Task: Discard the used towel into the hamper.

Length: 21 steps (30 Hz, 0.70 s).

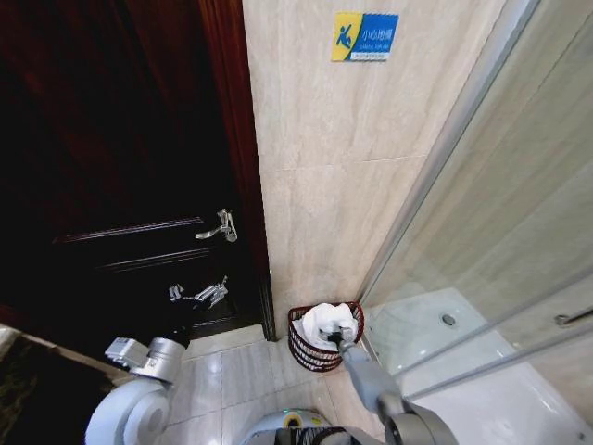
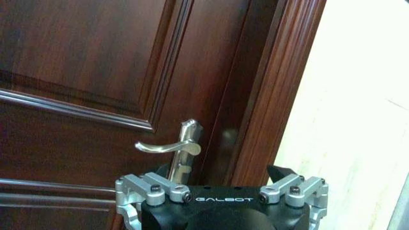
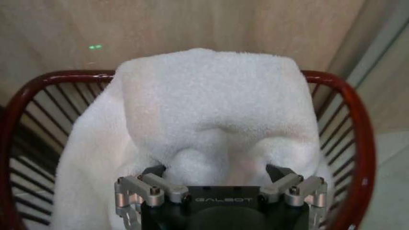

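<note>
Our towel is white, thick and nubbly – bunched in a soft heap inside the hamper, a round reddish-brown basket of thin bars on the floor tiles against the wall. Our right gripper reaches into it, fingers spread against the towel. Our left gripper hangs by the dark door, near its handle – it is spread wide open.

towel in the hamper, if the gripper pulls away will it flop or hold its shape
The white towel drapes in soft folds over the hamper rim, so it probably flops and settles. It looks light, unlikely to tip the hamper. The right gripper jaws press into it, so the terry may cling briefly.
</note>
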Tool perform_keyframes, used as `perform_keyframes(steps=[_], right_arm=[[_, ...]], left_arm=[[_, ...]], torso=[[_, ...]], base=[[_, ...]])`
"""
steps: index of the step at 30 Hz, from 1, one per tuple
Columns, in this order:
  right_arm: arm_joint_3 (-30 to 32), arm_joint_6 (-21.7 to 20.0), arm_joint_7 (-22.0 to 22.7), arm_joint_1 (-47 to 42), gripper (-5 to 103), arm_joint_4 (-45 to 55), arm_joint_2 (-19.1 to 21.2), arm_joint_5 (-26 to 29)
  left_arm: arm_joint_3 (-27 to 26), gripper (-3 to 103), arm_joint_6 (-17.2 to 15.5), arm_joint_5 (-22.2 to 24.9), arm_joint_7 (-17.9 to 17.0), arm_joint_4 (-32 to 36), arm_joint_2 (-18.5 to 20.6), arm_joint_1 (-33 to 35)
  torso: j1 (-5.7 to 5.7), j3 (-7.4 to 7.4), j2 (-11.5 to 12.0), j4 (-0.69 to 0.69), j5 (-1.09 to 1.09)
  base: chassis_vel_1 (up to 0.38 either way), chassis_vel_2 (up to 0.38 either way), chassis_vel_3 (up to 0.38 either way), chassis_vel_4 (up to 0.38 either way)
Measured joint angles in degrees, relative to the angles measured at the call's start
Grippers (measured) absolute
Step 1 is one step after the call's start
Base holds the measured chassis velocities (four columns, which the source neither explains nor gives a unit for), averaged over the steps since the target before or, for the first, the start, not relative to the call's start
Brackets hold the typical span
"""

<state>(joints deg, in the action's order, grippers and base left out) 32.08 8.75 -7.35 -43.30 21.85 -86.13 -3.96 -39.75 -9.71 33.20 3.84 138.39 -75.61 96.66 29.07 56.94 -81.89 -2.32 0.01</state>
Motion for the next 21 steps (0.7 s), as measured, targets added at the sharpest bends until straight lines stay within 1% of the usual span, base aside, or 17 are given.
perform_keyframes(steps=[1,2,4,5,6,7,8,9,11,12,13,16,17,21], right_arm=[[0.0,0.9,0.3,-0.8,100,1.2,0.0,0.1],[0.0,0.9,0.3,-0.8,100,1.2,0.0,0.1],[0.0,2.7,0.2,-2.6,100,3.9,0.1,0.0],[0.1,3.3,-1.5,-3.5,100,5.2,0.2,0.0],[0.1,3.3,-1.5,-3.5,100,5.2,0.2,0.0],[0.0,3.8,-3.9,-5.2,100,7.7,0.7,0.0],[0.1,3.8,-5.2,-7.3,100,11.0,0.9,0.1],[0.1,3.8,-5.2,-7.3,100,11.0,0.9,0.1],[0.1,3.4,-6.2,-11.0,100,18.4,0.9,2.1],[0.2,3.2,-6.3,-12.4,100,21.3,1.0,2.9],[0.2,3.2,-6.3,-12.4,100,21.3,1.0,2.9],[0.0,2.9,-6.5,-16.8,100,29.8,1.7,4.7],[0.0,2.9,-6.5,-16.8,100,29.8,1.7,4.7],[0.5,1.5,-6.3,-23.5,100,42.8,1.8,8.5]], left_arm=[[0.0,100,0.0,0.0,0.0,0.0,0.0,0.0],[0.0,100,0.0,0.0,0.0,0.0,0.0,0.0],[0.0,100,0.0,0.0,0.0,0.0,0.0,0.0],[0.0,100,0.0,0.0,0.0,0.0,0.0,0.0],[0.0,100,0.0,0.0,0.0,0.0,0.0,0.0],[0.0,100,0.0,0.0,0.0,0.0,0.0,0.0],[0.0,100,0.0,0.0,0.0,0.0,0.0,0.0],[0.0,100,0.0,0.0,0.0,0.0,0.0,0.0],[0.0,100,0.0,0.0,0.0,0.0,0.0,0.0],[0.0,100,0.0,0.0,0.0,0.0,0.0,0.0],[0.0,100,0.0,0.0,0.0,0.0,0.0,0.0],[0.0,100,0.0,0.0,0.0,0.0,0.0,0.0],[0.0,100,0.0,0.0,0.0,0.0,0.0,0.0],[0.0,100,0.0,0.0,0.0,0.0,0.0,0.0]], torso=[[0.0,0.0,0.0,0.0,0.01],[0.0,0.0,0.0,0.0,0.01],[0.0,0.0,0.0,0.0,0.0],[0.0,0.0,0.0,-0.01,0.0],[0.0,0.0,0.0,-0.01,0.0],[0.0,0.0,0.0,-0.01,0.0],[0.0,0.0,0.0,0.02,-0.03],[0.0,0.0,0.0,0.02,-0.03],[0.0,0.0,0.0,0.01,0.0],[0.0,0.0,0.0,0.0,0.0],[0.0,0.0,0.0,0.0,0.0],[0.0,0.0,0.0,0.0,-0.01],[0.0,0.0,0.0,0.0,-0.01],[0.0,0.0,0.0,0.0,-0.01]], base=[[0.0,0.0,0.0,0.0],[0.0,0.0,0.0,0.0],[0.0,0.0,0.0,0.0],[0.0,0.0,0.0,0.0],[0.0,0.0,0.0,0.0],[0.0,0.0,0.0,0.0],[0.0,0.0,0.0,0.0],[0.0,0.0,0.0,0.0],[0.0,0.0,0.0,0.0],[0.0,0.0,0.0,0.0],[0.0,0.0,0.0,0.0],[0.0,0.0,0.0,0.0],[0.0,0.0,0.0,0.0],[0.0,0.0,0.0,0.0]])
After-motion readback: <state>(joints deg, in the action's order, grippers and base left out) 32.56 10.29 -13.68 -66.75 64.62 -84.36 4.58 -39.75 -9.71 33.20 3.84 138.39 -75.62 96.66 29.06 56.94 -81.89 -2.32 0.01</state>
